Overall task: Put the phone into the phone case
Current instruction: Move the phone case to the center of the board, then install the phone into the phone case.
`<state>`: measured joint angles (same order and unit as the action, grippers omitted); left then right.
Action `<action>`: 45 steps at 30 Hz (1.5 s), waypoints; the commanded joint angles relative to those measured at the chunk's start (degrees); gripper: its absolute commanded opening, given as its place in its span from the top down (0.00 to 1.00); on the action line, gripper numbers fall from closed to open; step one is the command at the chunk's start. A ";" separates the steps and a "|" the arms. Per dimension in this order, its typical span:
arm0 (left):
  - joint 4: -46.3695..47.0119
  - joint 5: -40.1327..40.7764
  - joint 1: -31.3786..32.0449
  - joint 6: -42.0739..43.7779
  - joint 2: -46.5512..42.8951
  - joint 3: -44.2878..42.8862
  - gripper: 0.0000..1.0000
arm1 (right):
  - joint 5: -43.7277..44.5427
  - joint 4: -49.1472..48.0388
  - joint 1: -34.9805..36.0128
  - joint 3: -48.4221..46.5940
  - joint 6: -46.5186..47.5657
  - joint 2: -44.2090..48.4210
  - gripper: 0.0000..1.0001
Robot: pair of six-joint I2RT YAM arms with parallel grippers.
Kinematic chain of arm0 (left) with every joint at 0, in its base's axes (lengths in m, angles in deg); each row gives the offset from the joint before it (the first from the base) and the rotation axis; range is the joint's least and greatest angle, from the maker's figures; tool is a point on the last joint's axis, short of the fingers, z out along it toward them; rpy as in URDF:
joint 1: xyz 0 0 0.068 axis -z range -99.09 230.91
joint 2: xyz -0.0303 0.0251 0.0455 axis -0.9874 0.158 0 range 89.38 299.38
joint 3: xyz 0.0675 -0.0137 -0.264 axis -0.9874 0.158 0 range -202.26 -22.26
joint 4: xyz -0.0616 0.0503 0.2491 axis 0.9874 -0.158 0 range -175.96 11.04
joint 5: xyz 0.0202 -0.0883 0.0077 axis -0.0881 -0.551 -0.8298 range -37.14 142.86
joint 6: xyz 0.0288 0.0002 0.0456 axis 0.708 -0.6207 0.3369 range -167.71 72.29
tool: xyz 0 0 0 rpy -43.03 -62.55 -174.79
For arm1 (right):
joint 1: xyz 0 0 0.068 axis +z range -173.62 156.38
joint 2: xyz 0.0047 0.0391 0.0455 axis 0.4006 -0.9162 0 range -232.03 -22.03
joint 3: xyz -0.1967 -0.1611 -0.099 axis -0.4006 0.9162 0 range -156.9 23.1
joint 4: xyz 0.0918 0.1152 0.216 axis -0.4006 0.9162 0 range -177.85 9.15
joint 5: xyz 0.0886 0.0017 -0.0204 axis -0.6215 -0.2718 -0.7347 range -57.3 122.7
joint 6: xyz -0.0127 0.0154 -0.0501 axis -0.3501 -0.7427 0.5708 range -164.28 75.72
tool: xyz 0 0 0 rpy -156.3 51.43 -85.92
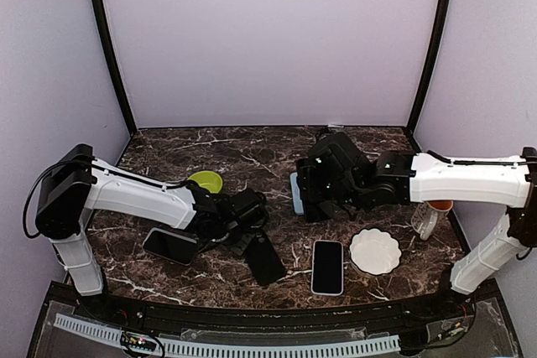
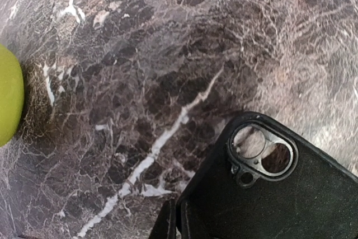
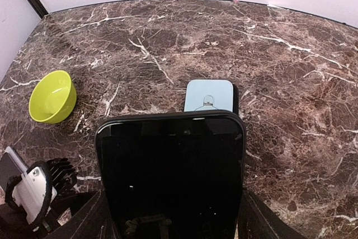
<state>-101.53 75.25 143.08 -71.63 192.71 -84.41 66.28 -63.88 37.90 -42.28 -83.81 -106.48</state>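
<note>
Left tool (image 1: pixel 242 236): jaws pinched shut on the edge of the black case (image 2: pixel 268 194), whose camera cut-out is at the end it grips. Right tool (image 3: pixel 173 221): jaws wide, clasping the phone (image 3: pixel 170 166) by its long sides. Just beyond this tool a blue device (image 3: pixel 208 95) lies on the tabletop (image 3: pixel 291 54), with a bowl (image 3: pixel 52 97) farther off to its left.

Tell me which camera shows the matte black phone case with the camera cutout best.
Left wrist: the black phone case sits close in the lower right corner, its cutout sharp. The top view shows the case small but whole. I can't pick it out in the right wrist view.
</note>
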 commanded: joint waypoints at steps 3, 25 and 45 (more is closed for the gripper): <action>0.07 1.81 1.09 -4.56 2.63 -3.59 1.00 | 3.70 -0.50 0.71 -2.10 -1.06 1.30 0.93; -2.95 -12.12 -15.11 7.94 -22.01 1.32 0.09 | 8.31 -12.96 12.69 0.82 1.77 -2.19 1.00; 14.44 1.14 -24.60 13.99 -37.69 11.62 0.01 | 6.28 -26.63 19.98 2.23 6.67 -17.13 1.00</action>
<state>-90.56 73.46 118.95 -60.22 157.13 -73.74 71.55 -84.56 57.61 -38.44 -79.61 -123.85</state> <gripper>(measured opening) 0.988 0.715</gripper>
